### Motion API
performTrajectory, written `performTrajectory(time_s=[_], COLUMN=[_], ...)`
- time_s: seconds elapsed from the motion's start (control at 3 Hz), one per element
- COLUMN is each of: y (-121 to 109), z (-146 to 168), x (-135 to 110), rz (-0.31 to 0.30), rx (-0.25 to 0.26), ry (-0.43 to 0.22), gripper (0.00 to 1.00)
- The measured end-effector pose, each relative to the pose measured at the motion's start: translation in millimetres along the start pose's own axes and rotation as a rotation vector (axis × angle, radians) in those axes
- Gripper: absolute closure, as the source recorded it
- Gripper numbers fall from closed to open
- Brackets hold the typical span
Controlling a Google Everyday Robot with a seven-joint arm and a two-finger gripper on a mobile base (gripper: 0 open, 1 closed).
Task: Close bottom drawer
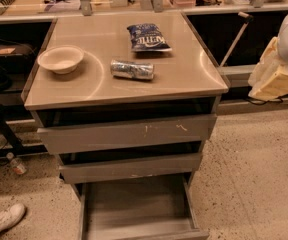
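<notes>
The bottom drawer (136, 206) of the grey metal cabinet is pulled far out, showing its bare flat floor; its front panel (149, 234) runs along the bottom edge of the view. Above it sit the mid-width drawer front (131, 167) and the widest, scratched drawer front (129, 133), both slightly out. My gripper (278, 76), cream and white, hangs at the right edge of the view, level with the cabinet top and well away from the drawer.
On the cabinet top (184, 74) lie a white bowl (60, 59), a crushed can (132, 69) and a blue chip bag (148, 38). A water bottle (16, 164) and a white shoe (3, 220) are on the floor at left. Speckled floor lies to the right.
</notes>
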State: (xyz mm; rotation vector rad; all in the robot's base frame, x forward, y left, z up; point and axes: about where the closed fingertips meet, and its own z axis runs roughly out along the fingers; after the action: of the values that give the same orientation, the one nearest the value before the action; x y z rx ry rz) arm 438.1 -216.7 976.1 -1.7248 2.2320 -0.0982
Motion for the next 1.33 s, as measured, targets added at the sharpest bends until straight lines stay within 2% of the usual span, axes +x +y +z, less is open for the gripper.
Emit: performTrajectory(time_s=[0.33, 0.67, 1.0, 1.33], y=[0.0, 0.0, 19.6, 63.0], z=[0.0, 0.0, 22.8, 70.1], x=[0.0, 0.0, 14.9, 39.0], rz=[0.0, 0.0, 0.055, 0.147], rx=[0.0, 0.0, -0.035, -0.106], ry=[0.0, 0.0, 0.004, -0.014], gripper=[0.88, 1.0, 1.0, 1.0])
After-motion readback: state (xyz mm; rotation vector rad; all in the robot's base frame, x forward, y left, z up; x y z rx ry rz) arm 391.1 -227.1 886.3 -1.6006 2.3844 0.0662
